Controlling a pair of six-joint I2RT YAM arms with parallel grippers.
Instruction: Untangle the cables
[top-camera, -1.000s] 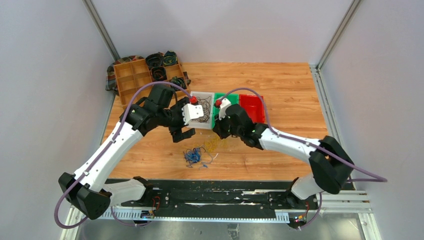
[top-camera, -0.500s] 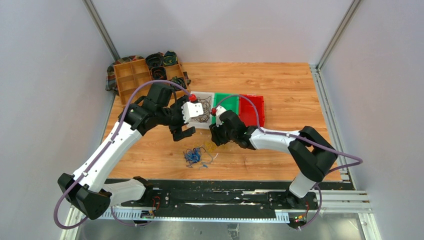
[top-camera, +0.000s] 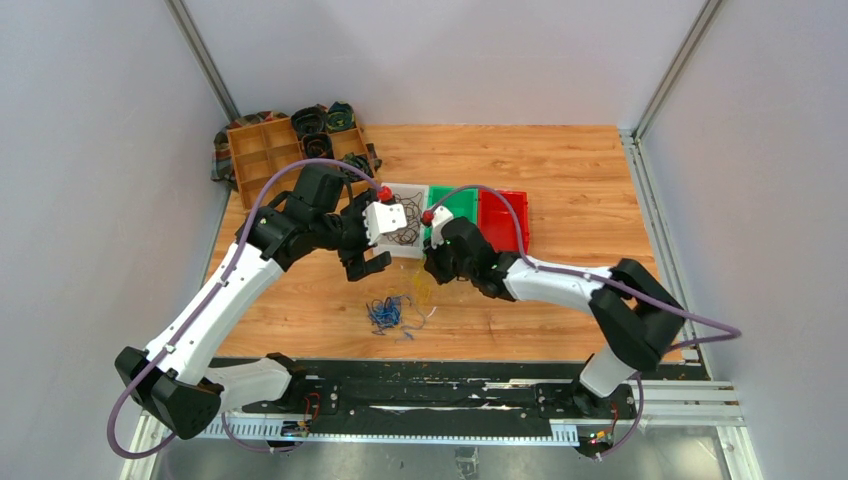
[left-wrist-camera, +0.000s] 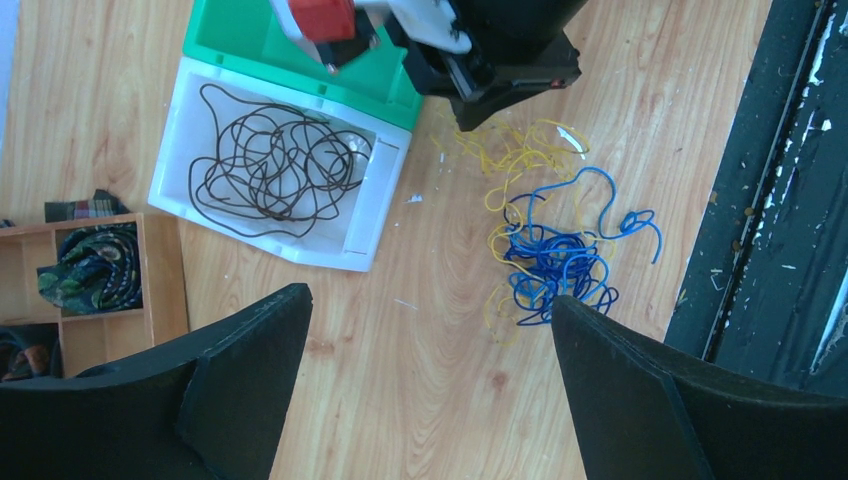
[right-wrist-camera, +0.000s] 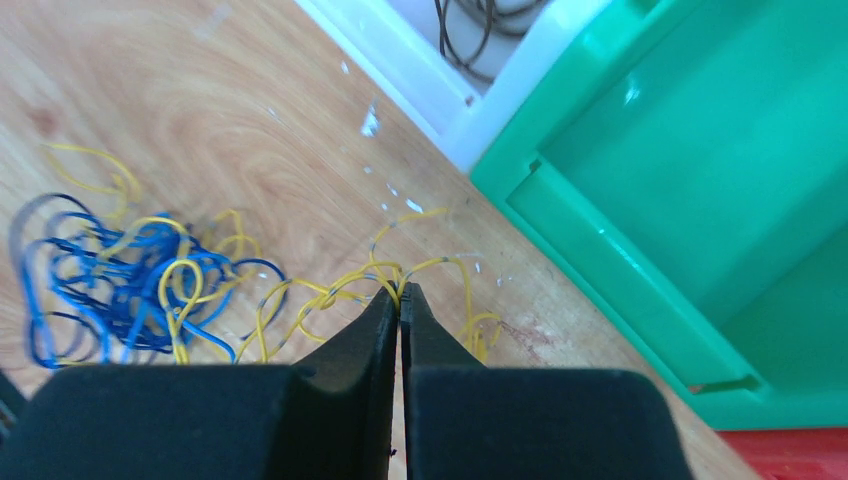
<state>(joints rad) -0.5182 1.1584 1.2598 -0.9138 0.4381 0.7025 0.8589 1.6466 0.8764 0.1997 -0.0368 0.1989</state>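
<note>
Right gripper (right-wrist-camera: 399, 300) clenching on thin yellow wire (right-wrist-camera: 330, 293) on wooden table (left-wrist-camera: 400, 400), just near of green plastic bin (right-wrist-camera: 620, 270). Strand trailing left into blue wire bunch (right-wrist-camera: 90, 270), interlacing there. Left gripper (left-wrist-camera: 425, 320) hovering spread wide, empty, nearer blue bunch. Fingertips hiding pinch point; crossings unreadable.
</note>
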